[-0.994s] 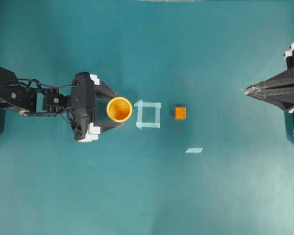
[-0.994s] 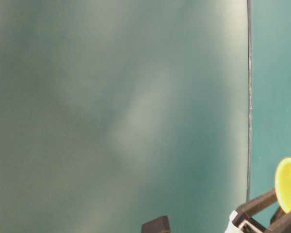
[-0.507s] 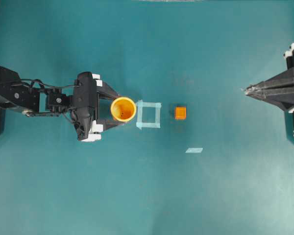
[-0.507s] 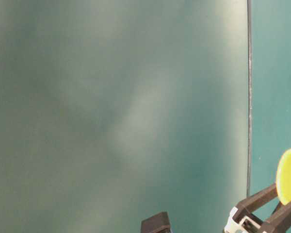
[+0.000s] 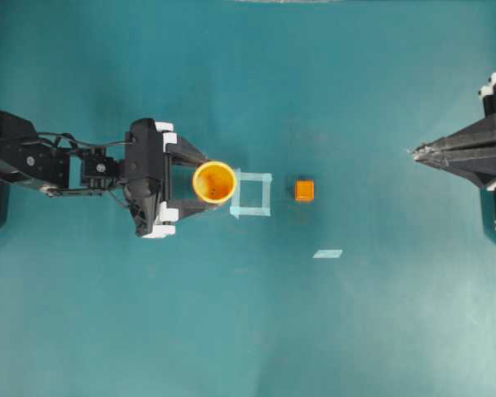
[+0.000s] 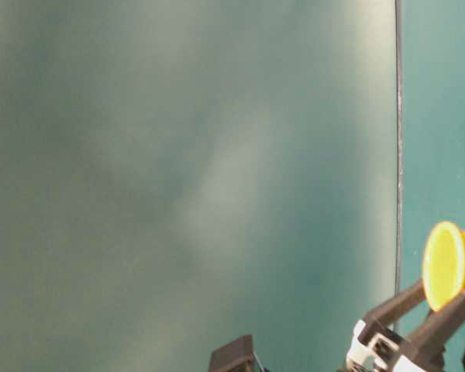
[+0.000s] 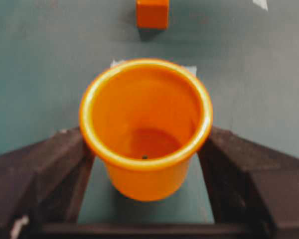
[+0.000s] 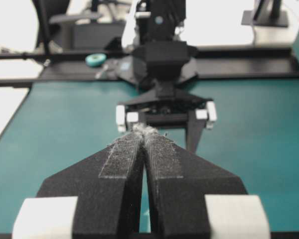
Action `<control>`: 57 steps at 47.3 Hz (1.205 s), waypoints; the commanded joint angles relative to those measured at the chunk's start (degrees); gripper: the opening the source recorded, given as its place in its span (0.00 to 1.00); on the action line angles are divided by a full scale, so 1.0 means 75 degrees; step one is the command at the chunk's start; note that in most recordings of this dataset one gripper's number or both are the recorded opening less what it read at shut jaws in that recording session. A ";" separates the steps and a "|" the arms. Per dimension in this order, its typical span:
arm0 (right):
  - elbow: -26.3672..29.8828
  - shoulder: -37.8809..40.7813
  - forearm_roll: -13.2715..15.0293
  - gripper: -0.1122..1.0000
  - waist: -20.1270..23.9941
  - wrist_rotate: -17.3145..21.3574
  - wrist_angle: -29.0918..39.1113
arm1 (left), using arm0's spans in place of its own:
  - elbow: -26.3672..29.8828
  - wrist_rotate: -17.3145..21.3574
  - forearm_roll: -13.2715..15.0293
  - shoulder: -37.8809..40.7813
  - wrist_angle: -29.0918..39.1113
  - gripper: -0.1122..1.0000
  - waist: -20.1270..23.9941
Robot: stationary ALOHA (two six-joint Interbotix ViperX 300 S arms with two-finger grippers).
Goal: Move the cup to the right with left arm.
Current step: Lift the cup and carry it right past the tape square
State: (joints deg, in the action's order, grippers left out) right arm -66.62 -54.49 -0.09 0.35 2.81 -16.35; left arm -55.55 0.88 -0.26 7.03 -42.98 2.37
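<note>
We count one cup [image 5: 214,182], one orange cube [image 5: 304,191], one taped square outline [image 5: 251,193] and one loose tape strip [image 5: 327,254] on the teal table [image 5: 314,83]. The left gripper [image 5: 200,183] is clamped on the cup, just left of the taped square; in the table-level view the cup [image 6: 449,265] looks tilted. The right gripper [image 5: 415,151] rests at the far right, fingers pressed together. No writing is legible anywhere.

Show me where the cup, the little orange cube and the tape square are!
cup [image 5: 214,182], overhead view, on its orange inside.
orange cube [image 5: 304,191], overhead view, on its top face.
tape square [image 5: 266,193], overhead view, on its right strip.
</note>
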 commanded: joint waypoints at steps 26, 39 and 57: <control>0.0246 0.0047 -0.0012 0.10 0.0012 0.0000 -0.0035 | 0.1406 -0.0012 -0.0012 0.0164 0.0281 0.69 0.0012; 0.0246 0.0047 -0.0012 0.10 0.0000 0.0000 -0.0023 | 0.2309 0.0012 -0.0105 0.0527 0.0762 0.69 0.0012; 0.0246 0.0047 -0.0012 0.10 0.0012 0.0000 -0.0023 | 0.3645 0.0105 -0.0105 0.1207 0.1477 0.69 0.0000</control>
State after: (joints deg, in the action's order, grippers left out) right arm -66.53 -54.49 -0.09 0.26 2.72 -16.35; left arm -31.03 1.58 -0.88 16.35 -32.43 2.46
